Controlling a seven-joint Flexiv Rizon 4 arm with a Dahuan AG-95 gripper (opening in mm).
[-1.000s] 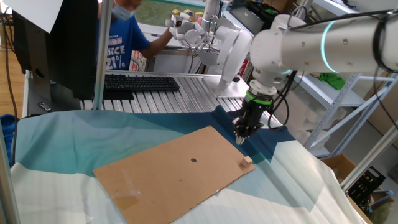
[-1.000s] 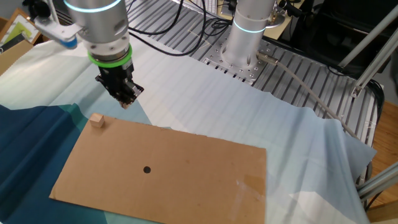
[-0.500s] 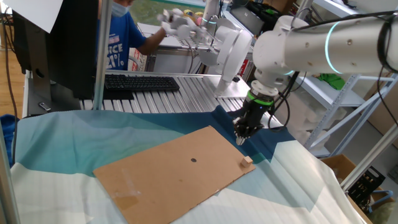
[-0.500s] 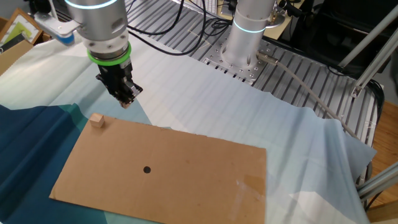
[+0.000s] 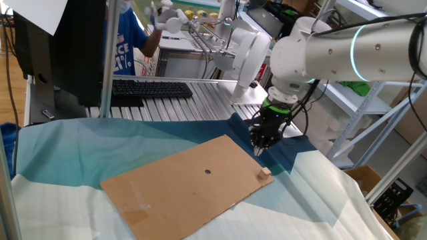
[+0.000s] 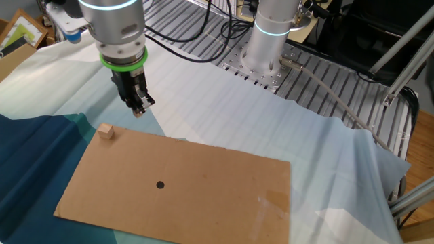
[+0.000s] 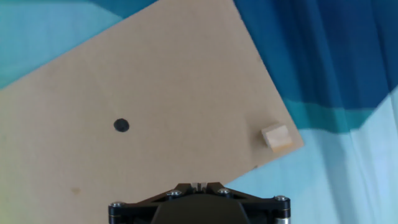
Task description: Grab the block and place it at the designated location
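Looking thru my 3 feeds: block [image 5: 265, 173] is a small pale wood cube w/ plain faces, sitting on the cardboard sheet [image 5: 180, 183] right at 1 corner, nothing touching it. Sheet is flat, matte brown, roughly rectangular, edges a bit ragged, w/ faint scuffs and a shiny tape-like patch near 1 end. Target dot [image 5: 207, 171] is a small dark round mark near the sheet's middle, well apart from the block.

Gripper [image 5: 258, 148] hangs above the sheet's edge, near the block but not over it and clear of it, fingers pointing down. Nothing is held. Fingertips look close together in both fixed views, but they're dark and tiny, so I can't tell from those alone whether they're shut. Hand view shows the black hand at the bottom edge; fingers are closed together in the middle.

Under the sheet is draped cloth [image 6: 224, 115] in pale blue, teal and dark blue, softly wrinkled. Behind it is a ribbed metal table top [image 5: 193, 100], a black keyboard [image 5: 150, 88], and a person in a blue shirt [image 5: 130, 47], head cut off by the frame, raised hand blurred.
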